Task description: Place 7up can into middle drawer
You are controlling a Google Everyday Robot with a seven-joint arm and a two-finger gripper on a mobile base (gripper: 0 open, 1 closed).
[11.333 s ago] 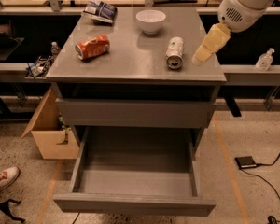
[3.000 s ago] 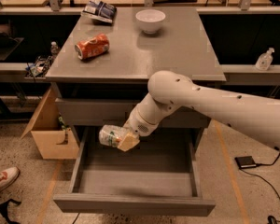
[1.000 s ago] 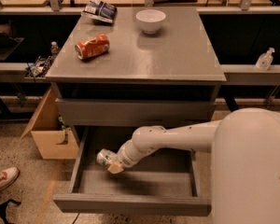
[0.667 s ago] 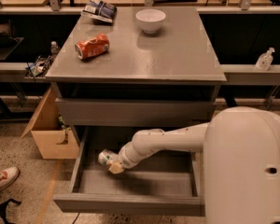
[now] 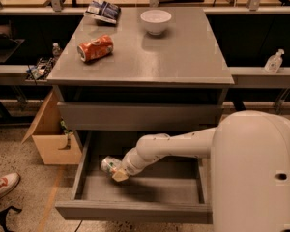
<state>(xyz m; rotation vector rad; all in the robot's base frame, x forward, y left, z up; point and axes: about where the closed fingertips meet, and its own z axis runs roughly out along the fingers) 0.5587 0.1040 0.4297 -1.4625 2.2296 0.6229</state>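
Observation:
The middle drawer (image 5: 135, 210) of the grey cabinet stands pulled out, wide and shallow with low side walls. The 7up can (image 5: 108, 165), silver-white with green print, lies on its side low inside the drawer's left part. My gripper (image 5: 117, 172) reaches into the drawer from the right on a white arm and is opening around the can. Whether the can rests on the drawer bottom or hangs just above it cannot be told.
On the cabinet top (image 5: 183, 57) lie an orange-red soda can (image 5: 94, 48), a white bowl (image 5: 155, 21) and a chip bag (image 5: 102, 10). A cardboard box (image 5: 49, 139) stands on the floor at the left. A shoe (image 5: 2, 186) shows at the lower left.
Over eleven seconds the can went from the cabinet top into the open drawer in my gripper. In the last second the gripper and can have barely moved.

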